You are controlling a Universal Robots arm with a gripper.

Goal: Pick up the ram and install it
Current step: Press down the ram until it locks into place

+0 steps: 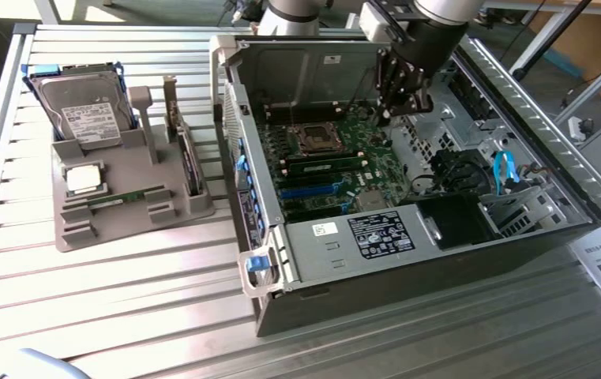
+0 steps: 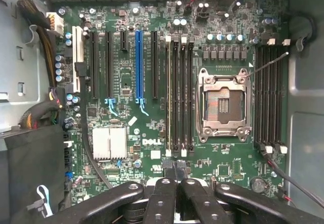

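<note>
A ram stick, thin and green, lies in a slot near the front of the grey holder at the exterior view's left. My gripper hangs inside the open computer case, above the motherboard and far from the holder. In the wrist view its fingers are pressed together with nothing between them, and the gripper points at the board's edge below the memory slots. The slot furthest from the processor socket holds a greenish strip, seen edge-on; the three black slots beside it stand bare.
The holder also carries a silver hard drive, a square processor chip and an upright card. Cables and a black duct crowd one side of the case. The slatted metal table surrounds everything.
</note>
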